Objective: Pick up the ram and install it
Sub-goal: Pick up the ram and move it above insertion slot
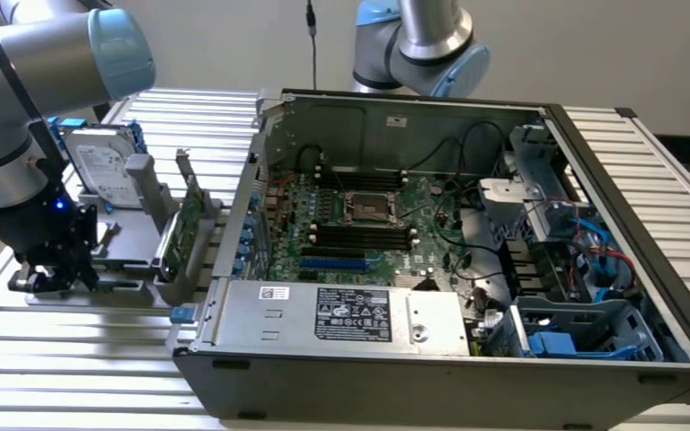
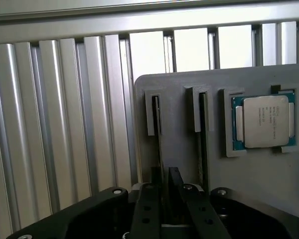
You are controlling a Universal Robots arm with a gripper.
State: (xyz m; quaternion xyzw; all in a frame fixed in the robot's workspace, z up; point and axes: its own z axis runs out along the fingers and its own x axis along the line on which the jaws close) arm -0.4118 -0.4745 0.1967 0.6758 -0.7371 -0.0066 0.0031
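Ram [image 2: 158, 144] in grey holder [image 2: 259, 184], at gripper [image 2: 165, 180] tip

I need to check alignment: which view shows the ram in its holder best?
The wrist view: the ram stands edge-on in its gray holder slot, running to the end effector. In the exterior view the end effector hangs over the holder; the ram there is too small to tell.

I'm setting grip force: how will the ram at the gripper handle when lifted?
The ram is thin, seen edge-on, so probably light and fairly stiff, though fragile if bent. It stands in a narrow fixture slot, so it may bind if pulled tilted.
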